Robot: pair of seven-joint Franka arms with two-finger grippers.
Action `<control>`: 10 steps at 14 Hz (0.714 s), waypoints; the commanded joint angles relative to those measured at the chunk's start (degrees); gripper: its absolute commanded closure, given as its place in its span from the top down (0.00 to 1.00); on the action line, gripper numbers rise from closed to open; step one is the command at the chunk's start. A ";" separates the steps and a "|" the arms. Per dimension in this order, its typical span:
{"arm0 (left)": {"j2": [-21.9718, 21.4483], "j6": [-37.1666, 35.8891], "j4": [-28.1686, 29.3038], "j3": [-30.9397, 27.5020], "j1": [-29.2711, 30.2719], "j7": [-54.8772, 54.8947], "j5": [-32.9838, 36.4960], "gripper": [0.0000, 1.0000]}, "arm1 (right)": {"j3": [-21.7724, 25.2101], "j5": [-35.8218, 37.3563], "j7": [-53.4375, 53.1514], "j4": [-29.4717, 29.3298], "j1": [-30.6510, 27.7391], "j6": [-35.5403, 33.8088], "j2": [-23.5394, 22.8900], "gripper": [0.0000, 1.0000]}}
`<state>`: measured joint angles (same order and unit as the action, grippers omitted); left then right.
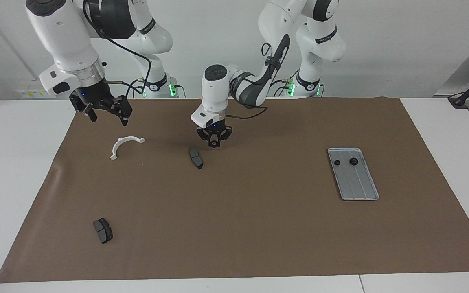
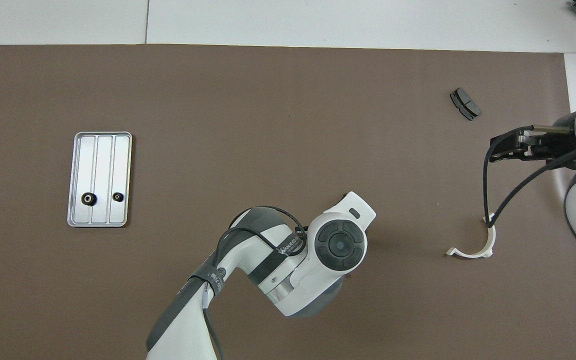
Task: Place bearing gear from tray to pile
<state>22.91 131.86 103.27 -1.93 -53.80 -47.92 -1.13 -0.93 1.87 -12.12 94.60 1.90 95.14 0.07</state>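
Note:
Two small black bearing gears [image 1: 353, 161] [image 2: 88, 199] lie in the silver ridged tray [image 1: 356, 191] [image 2: 99, 150], at its end nearer the robots. My left gripper [image 1: 214, 143] hangs low over the mat, close beside a dark brake pad [image 1: 196, 157]. Its fingertips are shut on a small dark part, which I take for a bearing gear. In the overhead view its own wrist [image 2: 340, 245] hides the fingers and that pad. My right gripper [image 1: 104, 109] [image 2: 510, 147] waits open above the white half-ring bracket [image 1: 126, 139] [image 2: 490, 240] of the pile.
A second brake pad [image 1: 103, 230] [image 2: 465, 103] lies far from the robots toward the right arm's end. A brown mat [image 1: 259, 228] covers the table. The tray sits toward the left arm's end.

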 commanded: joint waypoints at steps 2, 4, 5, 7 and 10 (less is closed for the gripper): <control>0.99 3.48 0.09 -0.53 0.27 -0.25 0.34 0.53 | -0.39 -0.82 -0.45 2.17 -0.23 1.80 1.51 1.00; 1.26 3.84 0.01 -0.61 0.53 -0.25 0.34 0.65 | -0.39 -0.91 -0.45 2.17 -0.23 1.80 1.51 1.00; 1.26 3.84 0.01 -0.62 0.79 -0.25 0.42 0.68 | -0.39 -0.91 -0.53 2.17 -0.23 1.80 1.51 1.00; 1.26 3.14 -0.78 -0.79 1.93 -0.07 0.95 0.88 | -0.47 -0.91 -1.06 2.26 0.91 1.80 1.51 1.00; 2.83 -2.46 -7.00 -1.14 7.62 0.63 1.21 0.89 | -0.47 -0.91 -1.06 3.05 1.00 1.89 1.77 1.00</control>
<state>24.00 133.81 101.44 -3.31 -50.73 -47.89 -1.03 -1.10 1.48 -12.15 94.85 3.10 95.23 0.07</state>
